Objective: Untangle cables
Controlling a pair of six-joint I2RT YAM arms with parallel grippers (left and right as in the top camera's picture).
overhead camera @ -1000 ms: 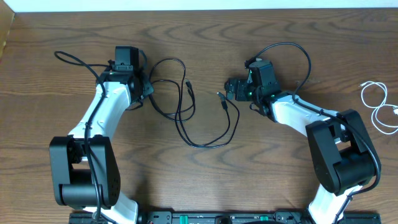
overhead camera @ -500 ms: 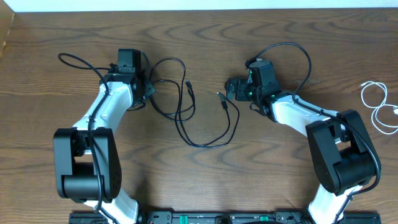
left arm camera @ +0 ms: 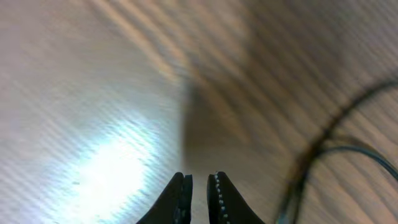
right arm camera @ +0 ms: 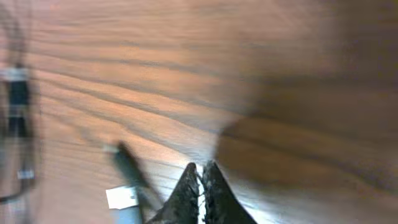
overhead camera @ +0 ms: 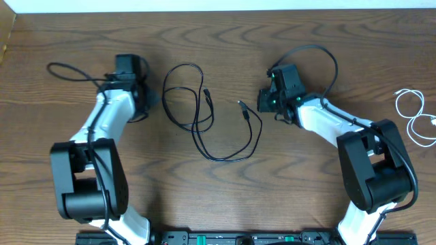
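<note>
Two cables lie well apart on the table (overhead camera: 300,204). Seen from overhead, the black cable (overhead camera: 222,159) sprawls in loose loops around the middle of the surface, between the two arms, and the white cable (overhead camera: 409,127) sits coiled against the right edge. The left gripper (overhead camera: 154,99) hangs just left of the black loops without touching them. The right gripper (overhead camera: 261,101) hangs just right of one of that cable's plug ends, also clear of it. In the left wrist view, the left gripper (left arm camera: 199,176) has its jaws almost together, with only a thin slit between them and nothing in it. Bare wood lies under the jaws, and the black cable (left arm camera: 320,149) runs blurred down the right side of the view. In the right wrist view, the right gripper (right arm camera: 200,167) is fully closed, fingers pressed together and holding nothing. A blurred plug (right arm camera: 129,167) of the black cable lies on the wood just beside the fingertips, apart from them.
</note>
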